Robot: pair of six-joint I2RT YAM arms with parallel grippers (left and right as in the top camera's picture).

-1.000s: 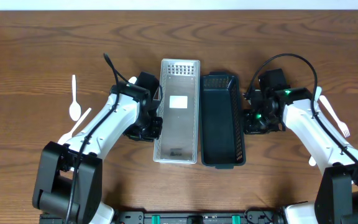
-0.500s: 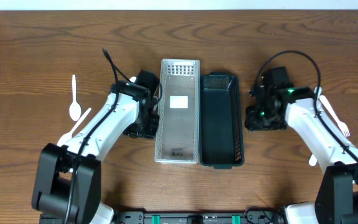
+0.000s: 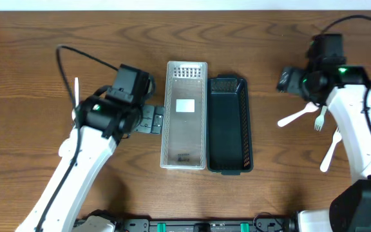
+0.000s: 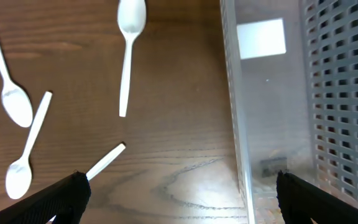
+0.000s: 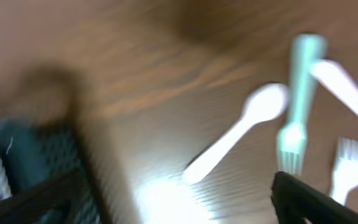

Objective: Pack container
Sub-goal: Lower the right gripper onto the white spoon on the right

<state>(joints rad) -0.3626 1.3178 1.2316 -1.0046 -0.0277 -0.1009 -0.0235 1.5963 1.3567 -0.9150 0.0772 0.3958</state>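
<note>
Three plastic spoons [image 4: 131,43] lie on the table [image 4: 173,93] left of the clear container [image 3: 186,145]. The left fingers [image 4: 64,198] hover by its left wall, spread wide and holding nothing. Inside the clear container is a white label [image 4: 261,38] with no legible writing. A dark container [image 3: 229,129] touches its right wall. Well right, the blurred right fingers [image 5: 303,199] are wide apart above a white spoon [image 5: 241,130] and a green fork [image 5: 296,112].

A brown wood-grain table [image 3: 31,38], with possibly a white wall [image 3: 185,4] beyond.
</note>
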